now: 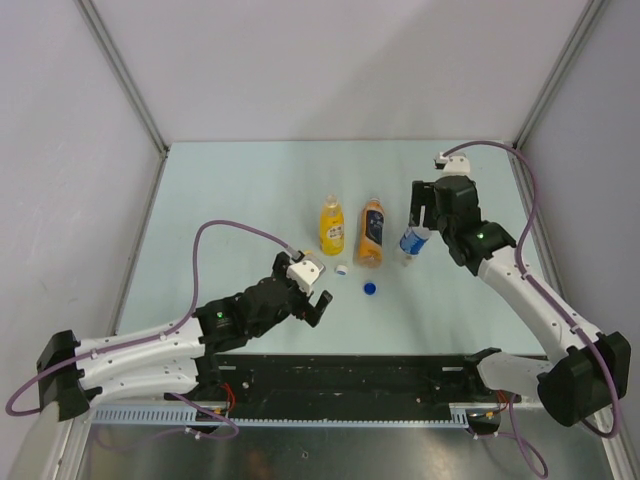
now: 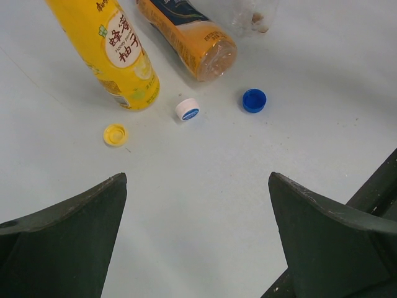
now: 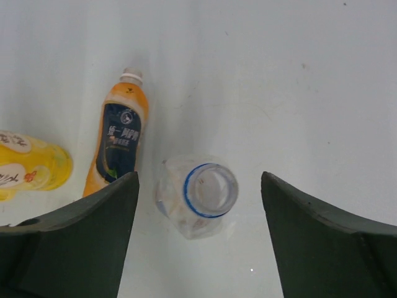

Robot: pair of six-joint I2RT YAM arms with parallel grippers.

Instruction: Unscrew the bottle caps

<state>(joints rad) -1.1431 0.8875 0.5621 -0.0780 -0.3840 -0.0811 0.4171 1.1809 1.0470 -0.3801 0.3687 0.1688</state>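
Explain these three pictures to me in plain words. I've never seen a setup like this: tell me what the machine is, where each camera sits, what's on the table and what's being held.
Two robot arms are bolted at the near edge of a pale table. The overhead picture shows both arms; the other two come from cameras on the wrists, with dark fingers at the bottom.

The left gripper is open and holds nothing. Ahead of it lie three loose caps: the yellow cap, white cap and blue cap.

The yellow bottle and orange bottle lie on the table. The right gripper is open over the clear bottle, whose mouth is uncapped.
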